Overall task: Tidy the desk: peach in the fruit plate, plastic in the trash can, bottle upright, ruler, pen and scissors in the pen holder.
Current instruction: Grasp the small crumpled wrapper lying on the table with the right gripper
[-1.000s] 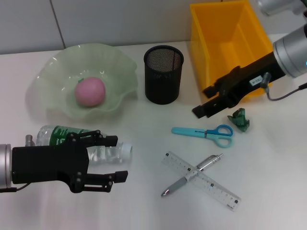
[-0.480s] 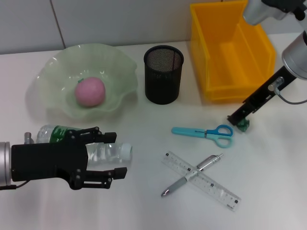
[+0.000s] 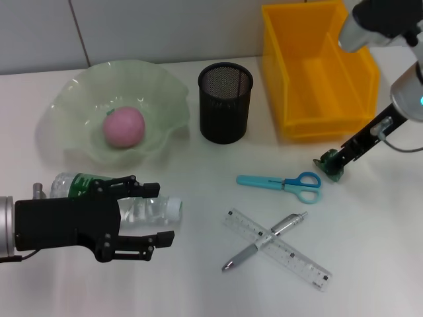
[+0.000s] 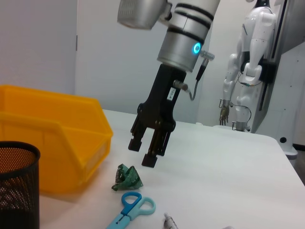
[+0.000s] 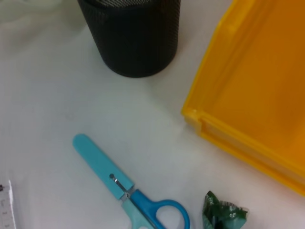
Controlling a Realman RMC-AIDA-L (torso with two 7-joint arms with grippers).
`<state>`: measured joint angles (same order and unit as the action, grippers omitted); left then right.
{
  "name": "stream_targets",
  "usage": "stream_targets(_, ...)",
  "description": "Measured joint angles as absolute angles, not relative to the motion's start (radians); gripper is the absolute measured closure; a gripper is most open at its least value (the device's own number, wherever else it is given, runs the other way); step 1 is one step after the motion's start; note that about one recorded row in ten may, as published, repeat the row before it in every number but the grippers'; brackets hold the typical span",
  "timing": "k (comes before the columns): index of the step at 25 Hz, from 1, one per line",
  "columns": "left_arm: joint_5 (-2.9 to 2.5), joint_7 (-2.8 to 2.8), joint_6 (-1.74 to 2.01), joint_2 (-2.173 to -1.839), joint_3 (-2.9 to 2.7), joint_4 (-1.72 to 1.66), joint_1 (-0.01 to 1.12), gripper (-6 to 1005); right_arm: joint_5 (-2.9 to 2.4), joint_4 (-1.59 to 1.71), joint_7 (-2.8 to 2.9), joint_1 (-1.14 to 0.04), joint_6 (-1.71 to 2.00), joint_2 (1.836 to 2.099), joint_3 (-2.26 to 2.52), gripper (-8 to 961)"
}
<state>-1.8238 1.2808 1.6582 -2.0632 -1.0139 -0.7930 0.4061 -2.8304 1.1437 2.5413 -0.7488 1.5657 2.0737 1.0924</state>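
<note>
Two claws: both are seen in the head view, one at each side of the frame.
Right claw (image 3: 334,162): hung right over the green plastic scrap (image 3: 330,165) at the right of the frame, jaws parted with nothing held, as is shown in the left wrist view; a pinch looks to be lined up.
Trash can (image 3: 317,66): the yellow bin at the upper right, just behind the scrap, so a short lift would be enough.
Left claw (image 3: 142,214): at lower left, fingers spread above the lying bottle (image 3: 112,195), not clamped on it yet, probably so it can be stood up.
Peach (image 3: 123,127): already sat in the fruit plate (image 3: 66,119), upper left.
Pen holder (image 3: 225,102): black mesh cup, upper centre.
Scissors (image 3: 281,183), ruler (image 3: 277,249), pen (image 3: 264,242): left on the table (image 3: 370,264) at lower centre, the pen crossed over the ruler.
</note>
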Motion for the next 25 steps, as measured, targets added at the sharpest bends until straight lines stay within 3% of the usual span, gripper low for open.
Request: stream_targets(25, -1.824, 1.285, 1.654, -2.065, -0.992, -0.793, 0.399, 158, -2.83, 0.99, 2.499, -0.762, 1.418, 2.074, 1.109, 341)
